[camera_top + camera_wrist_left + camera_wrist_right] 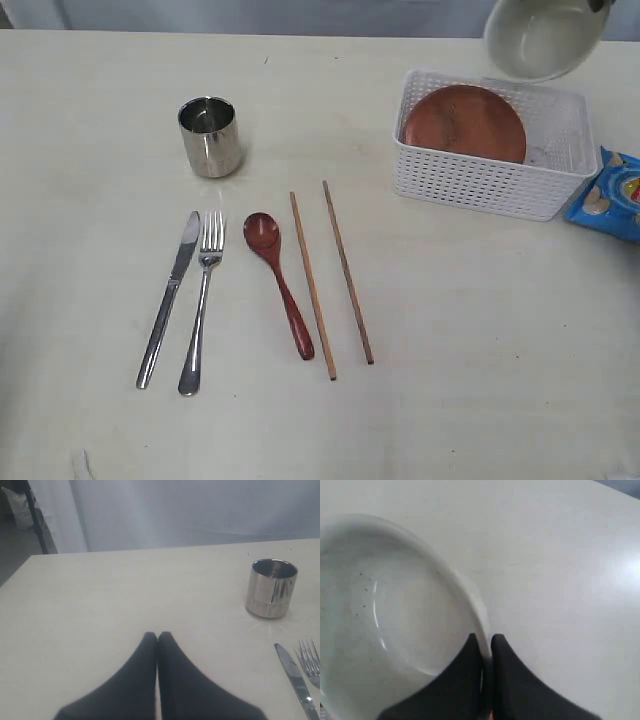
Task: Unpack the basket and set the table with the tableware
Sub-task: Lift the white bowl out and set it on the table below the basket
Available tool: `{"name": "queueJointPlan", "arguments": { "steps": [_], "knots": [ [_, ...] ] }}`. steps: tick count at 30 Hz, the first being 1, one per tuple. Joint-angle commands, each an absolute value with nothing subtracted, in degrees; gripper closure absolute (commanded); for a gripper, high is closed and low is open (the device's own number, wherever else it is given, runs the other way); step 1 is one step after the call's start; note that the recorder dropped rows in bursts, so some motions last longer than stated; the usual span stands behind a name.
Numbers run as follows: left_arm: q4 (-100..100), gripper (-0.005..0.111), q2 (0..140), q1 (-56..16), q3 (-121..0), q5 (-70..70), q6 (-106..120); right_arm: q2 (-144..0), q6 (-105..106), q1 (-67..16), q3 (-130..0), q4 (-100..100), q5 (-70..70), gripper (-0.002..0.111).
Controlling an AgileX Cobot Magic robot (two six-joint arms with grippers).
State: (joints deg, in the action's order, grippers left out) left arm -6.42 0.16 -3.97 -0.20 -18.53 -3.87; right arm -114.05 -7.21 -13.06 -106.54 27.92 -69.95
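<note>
On your counter (480,350), left of the basket (480,185): cup (210,136), knife (169,298), fork (203,300), spoon (279,282), chopsticks (313,285). A blue bag (610,195) lies just beside the basket's right corner. A plate (463,122) leans inside the basket. The bowl (540,38) is tilted above the basket and cut off at the top edge. Your right claw (485,642) pinches the bowl's rim. Your left claw (158,636) is pressed together, holding nothing.

Blue snack bag (606,196), pale grey curtain (190,510) behind
</note>
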Motion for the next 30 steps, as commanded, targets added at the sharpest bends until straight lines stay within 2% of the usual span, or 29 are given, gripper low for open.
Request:
{"name": "queueJointPlan", "arguments": {
  "steps": [1, 6, 16, 23, 30],
  "knots": [
    [-5.7, 0.107, 0.0, -3.9, 0.0, -18.5, -3.9, -110.0, -2.1, -12.8, -106.9, 14.9, -70.0, 0.109],
    [-5.8, 0.107, 0.0, -3.9, 0.0, -18.5, -3.9, -105.2, 2.9, -12.8, -102.4, 1.7, -70.0, 0.109],
    [-5.8, 0.107, 0.0, -3.9, 0.0, -18.5, -3.9, -95.0, 9.2, -13.5, -76.1, -13.7, -70.0, 0.109],
    [-5.8, 0.107, 0.0, -3.9, 0.0, -18.5, -3.9, -94.2, 9.9, -13.5, -58.8, -14.9, -57.0, 0.109],
    [-5.8, 0.107, 0.0, -3.9, 0.0, -18.5, -3.9, -97.3, 9.8, -13.5, -54.4, -16.3, -47.1, 0.109]
  ]
}}
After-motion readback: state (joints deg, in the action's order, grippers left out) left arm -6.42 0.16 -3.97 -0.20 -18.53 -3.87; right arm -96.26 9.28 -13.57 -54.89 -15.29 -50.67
